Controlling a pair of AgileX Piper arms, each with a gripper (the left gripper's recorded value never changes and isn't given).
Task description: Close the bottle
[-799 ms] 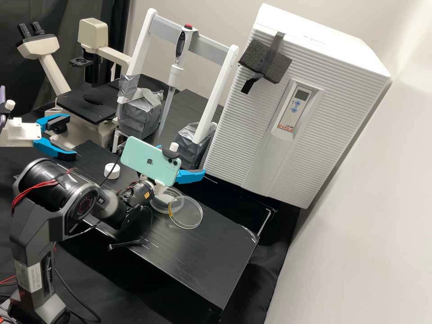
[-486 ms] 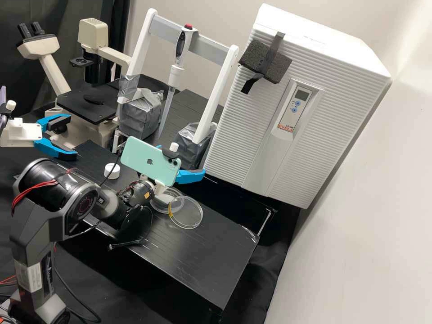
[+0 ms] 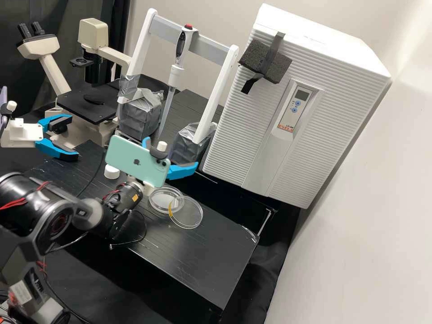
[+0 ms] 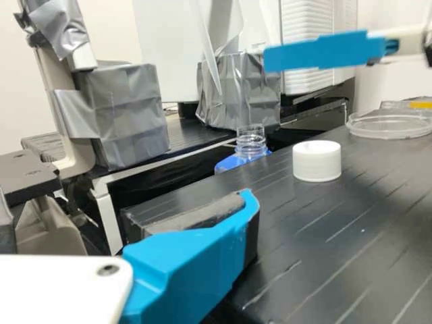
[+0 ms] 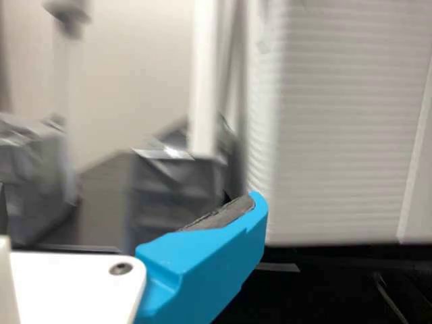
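Note:
The white cap [image 3: 111,171] [image 4: 317,160] lies on the black ribbed platform [image 3: 202,252]. The open bottle [image 4: 250,144], clear with blue liquid, stands just past the platform's far edge, in front of a taped grey block [image 4: 236,88]. My left gripper [image 3: 71,137] hangs open at the platform's left end with nothing between its blue fingers [image 4: 196,256]. My right gripper [image 3: 180,162], under a mint phone [image 3: 135,161], stands open and empty a little above the platform, just right of the cap. One of its fingers [image 5: 202,263] points at the white machine.
Two clear petri dishes [image 3: 165,199] [image 3: 185,212] lie mid-platform. A pipette [image 3: 175,67] hangs from a white stand on taped blocks [image 3: 139,108]. The ribbed white machine [image 3: 292,112] fills the right. A microscope [image 3: 58,67] stands at the back left.
The right arm has swung left and back, carrying its gripper and phone closer to the cap and uncovering the petri dishes. The left gripper has barely shifted.

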